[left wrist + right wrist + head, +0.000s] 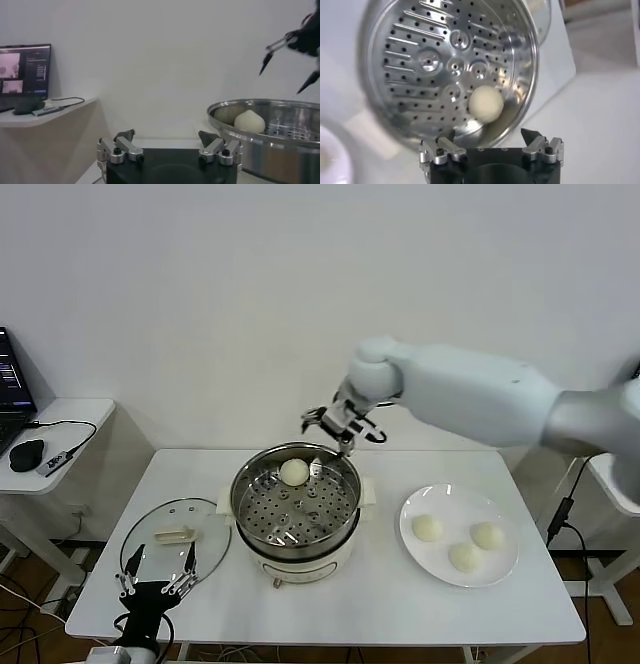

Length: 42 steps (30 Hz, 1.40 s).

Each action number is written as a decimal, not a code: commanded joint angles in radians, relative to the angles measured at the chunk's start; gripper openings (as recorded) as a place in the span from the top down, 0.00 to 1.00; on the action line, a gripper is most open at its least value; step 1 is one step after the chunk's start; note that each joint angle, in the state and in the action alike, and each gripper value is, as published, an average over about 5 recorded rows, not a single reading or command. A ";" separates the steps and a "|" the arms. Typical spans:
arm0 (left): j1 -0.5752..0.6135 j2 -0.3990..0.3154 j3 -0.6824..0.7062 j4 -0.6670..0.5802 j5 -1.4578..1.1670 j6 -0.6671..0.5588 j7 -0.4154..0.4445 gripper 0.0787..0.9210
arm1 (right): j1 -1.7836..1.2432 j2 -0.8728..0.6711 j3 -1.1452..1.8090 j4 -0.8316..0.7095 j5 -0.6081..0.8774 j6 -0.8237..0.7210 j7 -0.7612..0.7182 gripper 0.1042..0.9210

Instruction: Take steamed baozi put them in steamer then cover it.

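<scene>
Judged the main risk: knocking the steamer (296,509) rim or the seated bun during withdrawal of the right gripper (340,422), now above the pot's far edge. Could also drop one of the next buns on the way across, given smooth rounded dough and thin fingertips. Later, possible slip of the cover (176,534), lying flat near the desk's (400,604) front left corner, with only a short bar handle to pinch.

Steamer at the desk's centre. White plate (459,534) toward the right edge, carrying three steamed baozi (464,556). One bun (293,472) already on the perforated tray, against the far wall.

Right gripper: jaws spread wide, holding nothing, touching nothing. Left gripper (156,578) parked at the front left edge by the cover, jaws likewise wide apart and empty.
</scene>
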 commanded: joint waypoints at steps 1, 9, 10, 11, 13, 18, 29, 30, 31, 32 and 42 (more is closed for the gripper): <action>0.000 0.002 0.006 -0.003 0.003 0.000 0.001 0.12 | 0.027 -0.364 0.006 0.223 0.063 -0.217 -0.049 0.12; -0.006 0.017 0.015 0.009 0.010 0.002 0.006 0.12 | -0.224 -0.516 0.141 0.222 -0.038 -0.251 -0.041 0.12; -0.007 0.021 0.014 0.011 0.010 0.003 0.006 0.12 | -0.261 -0.521 0.160 0.215 -0.051 -0.256 -0.038 0.12; -0.008 0.024 0.014 0.013 0.009 0.003 0.007 0.12 | -0.300 -0.524 0.180 0.208 -0.064 -0.261 -0.033 0.12; -0.009 0.028 0.012 0.016 0.009 0.005 0.007 0.12 | -0.367 -0.519 0.219 0.190 -0.087 -0.270 -0.025 0.12; -0.012 0.035 0.008 0.023 0.010 0.007 0.009 0.12 | -0.486 -0.459 0.283 0.126 -0.132 -0.284 -0.011 0.12; 0.003 0.034 -0.006 0.020 0.015 0.010 0.013 0.12 | -0.596 -0.250 0.323 -0.084 -0.184 -0.279 -0.011 0.12; 0.004 0.033 -0.006 0.021 0.016 0.010 0.013 0.12 | -0.602 -0.234 0.326 -0.100 -0.187 -0.278 -0.012 0.12; 0.004 0.033 -0.007 0.021 0.016 0.010 0.013 0.12 | -0.607 -0.221 0.329 -0.113 -0.190 -0.278 -0.012 0.12; 0.005 0.033 -0.008 0.021 0.017 0.010 0.013 0.12 | -0.612 -0.208 0.331 -0.125 -0.193 -0.278 -0.012 0.12; 0.008 0.033 -0.015 0.026 0.018 0.010 0.014 0.12 | -0.634 -0.172 0.338 -0.166 -0.228 -0.284 -0.021 0.12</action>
